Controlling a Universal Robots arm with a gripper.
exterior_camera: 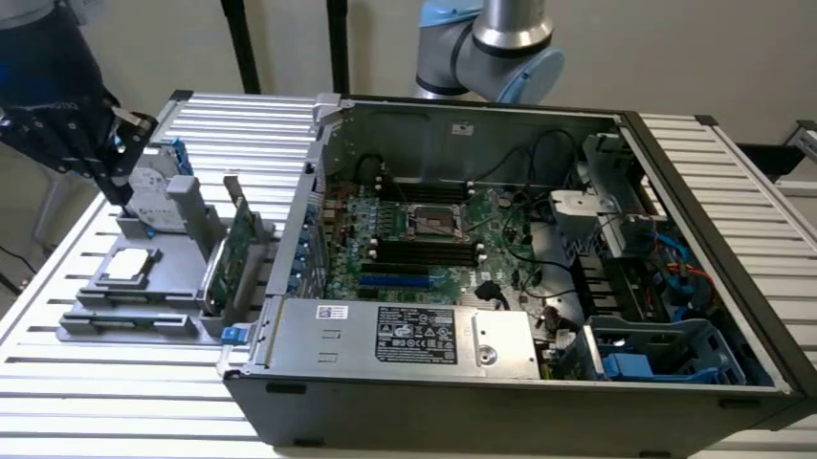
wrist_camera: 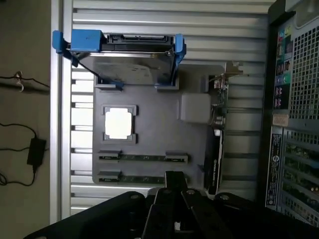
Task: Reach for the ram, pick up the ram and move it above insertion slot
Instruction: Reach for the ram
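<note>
Ram point(wrist_camera: 142, 158) is being held edge-up in the grey fixture point(wrist_camera: 154, 129) slot, end effector point(wrist_camera: 175, 181) (closed, empty) being hovered above; being judged light, stiff, fragile: to be pinched across faces mid-length.

Ram point(wrist_camera: 143, 158) — long, thin green stick seen edge-on, standing on its long edge in a slot of the grey holder tray point(wrist_camera: 149, 134), parallel to and just beside a second green stick point(wrist_camera: 134, 178) — sits outside the computer case point(exterior_camera: 511, 411), well apart from the dark insertion slots point(exterior_camera: 422, 251).
</note>
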